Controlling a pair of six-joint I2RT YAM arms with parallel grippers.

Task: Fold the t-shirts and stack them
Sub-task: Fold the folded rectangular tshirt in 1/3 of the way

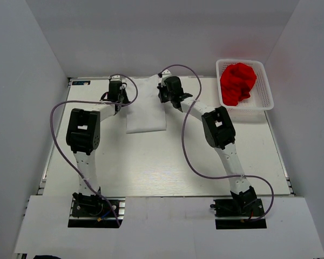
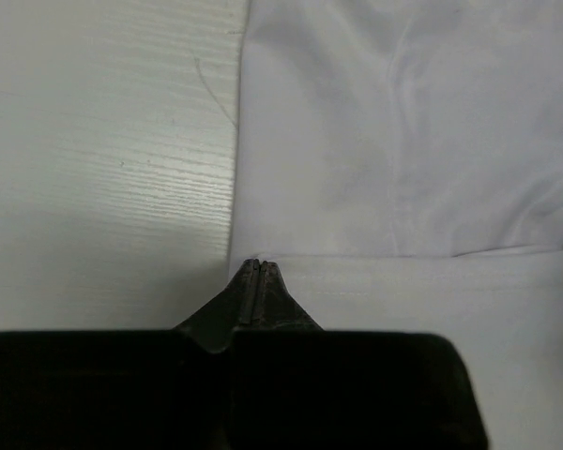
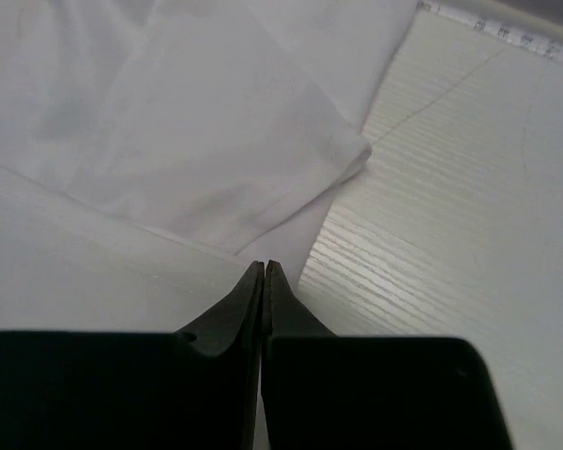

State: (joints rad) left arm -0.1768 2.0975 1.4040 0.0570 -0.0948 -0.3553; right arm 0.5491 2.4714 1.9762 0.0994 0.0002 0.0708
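The white t-shirt (image 1: 146, 110) lies partly folded as a narrow strip at the far middle of the table. My left gripper (image 1: 120, 101) is shut at its left edge, about midway along. In the left wrist view the closed tips (image 2: 254, 262) pinch the corner of a hem band of the white cloth (image 2: 403, 141). My right gripper (image 1: 165, 99) is shut at the far right edge. Its closed tips (image 3: 264, 265) sit on the cloth's edge (image 3: 188, 141), by a sleeve. The red t-shirt (image 1: 237, 82) lies crumpled in the basket.
The white lattice basket (image 1: 263, 103) stands at the far right corner of the table (image 1: 151, 162). Grey walls close in the far side and both sides. Purple cables loop from both arms over the table.
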